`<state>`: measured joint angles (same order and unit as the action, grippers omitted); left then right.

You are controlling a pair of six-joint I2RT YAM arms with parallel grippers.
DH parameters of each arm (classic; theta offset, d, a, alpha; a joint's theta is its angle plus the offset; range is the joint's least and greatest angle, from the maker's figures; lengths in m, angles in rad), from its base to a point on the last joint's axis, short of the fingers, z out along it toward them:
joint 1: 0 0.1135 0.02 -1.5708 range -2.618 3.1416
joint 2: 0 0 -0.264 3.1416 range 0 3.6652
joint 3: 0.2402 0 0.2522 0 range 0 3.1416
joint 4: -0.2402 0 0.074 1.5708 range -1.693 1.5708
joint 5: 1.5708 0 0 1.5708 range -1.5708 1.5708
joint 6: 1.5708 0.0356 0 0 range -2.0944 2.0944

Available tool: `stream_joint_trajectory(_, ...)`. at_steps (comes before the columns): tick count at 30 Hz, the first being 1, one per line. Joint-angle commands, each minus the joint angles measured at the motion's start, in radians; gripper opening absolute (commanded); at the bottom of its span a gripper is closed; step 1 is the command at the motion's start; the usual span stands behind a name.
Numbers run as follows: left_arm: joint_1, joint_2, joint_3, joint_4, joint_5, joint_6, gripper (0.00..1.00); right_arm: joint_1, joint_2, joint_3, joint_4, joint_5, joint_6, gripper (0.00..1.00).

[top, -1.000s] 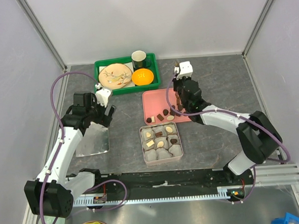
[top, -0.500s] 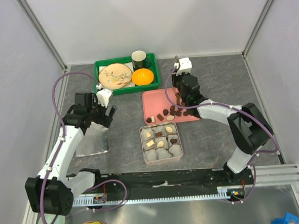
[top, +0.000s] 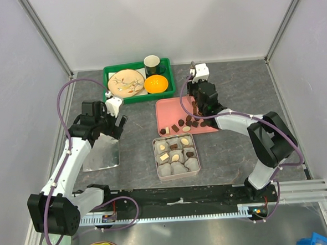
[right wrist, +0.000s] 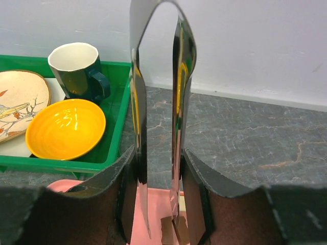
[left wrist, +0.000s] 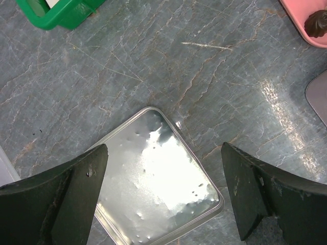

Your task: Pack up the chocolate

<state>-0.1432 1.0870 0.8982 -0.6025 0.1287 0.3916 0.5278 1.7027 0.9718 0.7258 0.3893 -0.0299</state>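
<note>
You're mid-pick in the top view: the right gripper [top: 194, 110] is down over the pink tray [top: 165, 107], where loose chocolate [top: 181, 123] lies in a row along the tray's near edge, just behind the open tin [top: 156, 156]. Several of the tin's grey paper cups [top: 180, 167] carry a piece, but the front row looks bare, so I'd call the packing roughly half done. Your left gripper [top: 115, 121] hangs over the tin lid [top: 102, 157], well apart from the tray. In the left wrist view its fingers are spread wide with nothing between them. The shiny lid lies flat on the table [left wrist: 219, 61] below, and a tray corner with one dark piece shows at upper right. In the right wrist view the fingers are pressed onto metal tongs [right wrist: 136, 112], blades nearly parallel, tips down at the tray around a blocky brown piece [right wrist: 167, 230]. I can't tell whether they touch it. Next you'll want a gentle squeeze, a straight lift, then a carry to a vacant cup. The pieces are small, mostly dark brown with a few beige, oval or blocky, and likely slippery under metal.
</note>
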Motion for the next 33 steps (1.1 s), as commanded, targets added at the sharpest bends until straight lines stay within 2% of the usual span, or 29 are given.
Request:
stream_joint_trajectory(1, 0.002, -0.009, 0.008, 0.035, -0.018, 0.041, 0.99, -0.006, 0.017, 0.027, 0.054, -0.01, 0.013, 0.45)
stream_joint_trajectory(28, 0.002, -0.016, 0.002, 0.036, -0.026, 0.052, 0.99, -0.018, 0.052, -0.025, 0.049, -0.007, 0.053, 0.43)
stream_joint_trajectory(33, 0.002, -0.016, 0.001, 0.037, -0.024, 0.052, 0.99, -0.019, 0.057, -0.036, 0.047, -0.015, 0.068, 0.39)
